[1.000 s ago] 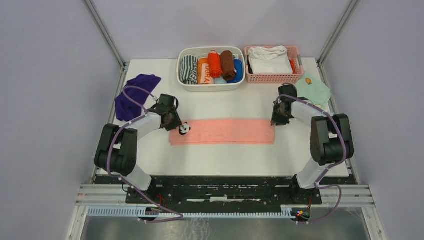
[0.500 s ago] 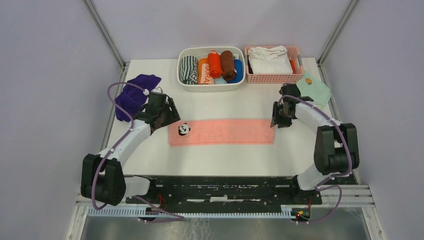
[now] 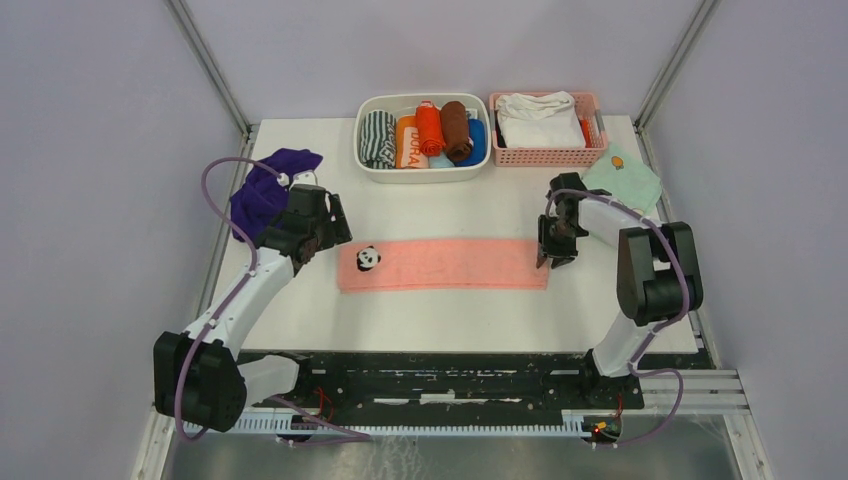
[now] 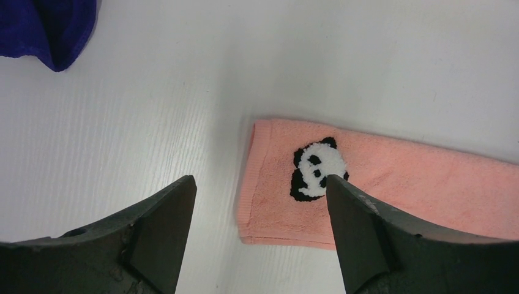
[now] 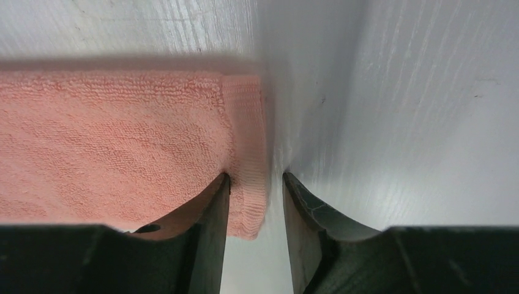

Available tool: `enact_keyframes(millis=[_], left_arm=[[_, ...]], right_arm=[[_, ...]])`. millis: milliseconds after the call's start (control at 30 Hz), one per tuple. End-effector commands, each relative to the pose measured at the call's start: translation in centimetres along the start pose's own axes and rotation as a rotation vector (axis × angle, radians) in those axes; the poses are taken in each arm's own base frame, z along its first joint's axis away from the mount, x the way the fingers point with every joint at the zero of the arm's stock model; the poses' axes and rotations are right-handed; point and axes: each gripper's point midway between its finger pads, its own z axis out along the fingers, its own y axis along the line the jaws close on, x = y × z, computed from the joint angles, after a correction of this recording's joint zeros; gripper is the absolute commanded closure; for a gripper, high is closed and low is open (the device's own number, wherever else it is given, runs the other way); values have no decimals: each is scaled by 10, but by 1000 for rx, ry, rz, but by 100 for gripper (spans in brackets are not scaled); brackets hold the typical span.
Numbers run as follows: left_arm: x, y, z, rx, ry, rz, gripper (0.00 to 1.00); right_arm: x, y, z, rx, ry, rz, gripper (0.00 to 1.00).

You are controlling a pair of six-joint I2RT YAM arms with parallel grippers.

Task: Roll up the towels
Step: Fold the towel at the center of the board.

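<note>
Jaws of the left gripper (image 4: pixel 260 184) stand wide and hold nothing, hovering over the table (image 4: pixel 153 122). The pink towel (image 4: pixel 392 184) lies flat as a long strip. Its end is just ahead of the fingertips, with the panda (image 4: pixel 316 168) patch by the right finger. The purple towel (image 4: pixel 49 27) sits crumpled well ahead to the left. The right gripper (image 5: pixel 256 184) sits at the strip's other end, jaws narrowly apart astride the hem (image 5: pixel 248 153). One finger is over the cloth, the other over bare table just beside it, not pinching.
</note>
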Motion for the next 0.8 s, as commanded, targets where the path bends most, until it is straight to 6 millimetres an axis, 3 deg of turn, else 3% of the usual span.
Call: enact_keyframes(millis=[0,100,167,200,233,400,533,633,767], left_arm=[[-13,0,-1,-8,-39,48,15],[-13,1,-2,-7,-43,47,15],[-14,1,-3,-5,-46,45,15],[-14,1,-4,-2,-46,44,15],[-13,-1,-4,4,-45,45,15],[-12,-12,-7,69,-33,41,15],[-5,-23,-9,133,-11,12,15],[5,-32,-7,185,29,-11,14],[22,-46,-3,256,84,-59,14]], right_arm=[[13,-8,10,59,80,-24,58],[21,-13,17,89,112,-24,69],[19,-21,17,139,109,-25,83],[15,-29,14,186,100,-26,96],[9,-38,9,239,84,-23,99],[-25,-77,-35,428,-39,38,100],[-41,-104,-74,577,-122,45,100],[-45,-93,-82,509,-137,32,100],[-48,-39,-89,267,-186,-25,100]])
